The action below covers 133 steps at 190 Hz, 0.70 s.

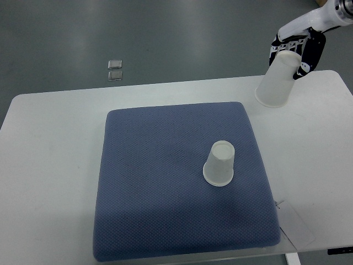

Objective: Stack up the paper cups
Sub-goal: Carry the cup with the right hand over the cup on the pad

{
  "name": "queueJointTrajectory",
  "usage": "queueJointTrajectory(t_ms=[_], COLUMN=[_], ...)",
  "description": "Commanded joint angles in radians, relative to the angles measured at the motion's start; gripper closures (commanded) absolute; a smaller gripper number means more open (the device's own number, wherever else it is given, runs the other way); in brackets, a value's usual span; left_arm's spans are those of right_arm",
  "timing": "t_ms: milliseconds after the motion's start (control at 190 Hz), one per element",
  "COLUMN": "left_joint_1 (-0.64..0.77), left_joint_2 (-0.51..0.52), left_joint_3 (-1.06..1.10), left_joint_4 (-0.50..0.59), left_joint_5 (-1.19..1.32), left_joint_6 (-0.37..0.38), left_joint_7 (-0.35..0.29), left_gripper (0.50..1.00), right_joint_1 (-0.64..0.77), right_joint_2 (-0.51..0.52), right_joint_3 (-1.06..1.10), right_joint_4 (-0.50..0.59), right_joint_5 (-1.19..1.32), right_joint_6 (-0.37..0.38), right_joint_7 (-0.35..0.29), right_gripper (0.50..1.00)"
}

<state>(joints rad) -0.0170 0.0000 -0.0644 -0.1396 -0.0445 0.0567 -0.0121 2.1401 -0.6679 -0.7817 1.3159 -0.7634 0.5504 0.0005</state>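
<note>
At the near edge, closest to the camera, lies the blue pad [185,182], a soft textured mat that rests on the white table [49,165]. Just beside its near right corner, a flat transparent sheet [295,223] lies on the table, far below the hand.

There are 2 paper cups. The first cup [219,163] stands upside down on the pad, with its wide mouth down and its small base up. It is well apart from the hand, lower and to the left of it.

The right hand [298,51] comes in from the top right corner of the view, on a white arm. Its dark fingers [306,55] are curled around the narrow base of the second cup [277,80], so the hand is gripping this cup. The cup hangs below the hand, tilted, with its wide mouth toward the table and a little to the left. Its mouth is over the far right part of the table, beside the far right corner of the pad. The rim does not touch the table.

Far to the left of the hand, on the grey floor [165,38] beyond the table, are 2 small shiny squares [115,69].
</note>
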Motion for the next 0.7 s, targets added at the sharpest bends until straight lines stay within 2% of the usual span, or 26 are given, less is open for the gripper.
queueJointTrajectory(t_ms=[0,341,693], left_joint_1=[0.0,0.0,-0.001], left_joint_2=[0.0,0.0,0.0], left_joint_3=[0.0,0.0,0.0], left_joint_4=[0.0,0.0,0.0], left_joint_5=[0.0,0.0,0.0], left_joint_6=[0.0,0.0,0.0], left_joint_7=[0.0,0.0,0.0], left_gripper=[0.5,0.5,0.5], right_joint_1=[0.032,0.06,0.046], right_joint_2=[0.001,0.014,0.036], right_joint_3=[0.001,0.059,0.11], right_joint_4=[0.04,0.129,0.172], right_joint_5=[0.021,0.107,0.121], right_joint_6=[0.005,0.006,-0.006], right_joint_7=[0.001,0.006,0.016], right_gripper=[0.795,0.797,0.799])
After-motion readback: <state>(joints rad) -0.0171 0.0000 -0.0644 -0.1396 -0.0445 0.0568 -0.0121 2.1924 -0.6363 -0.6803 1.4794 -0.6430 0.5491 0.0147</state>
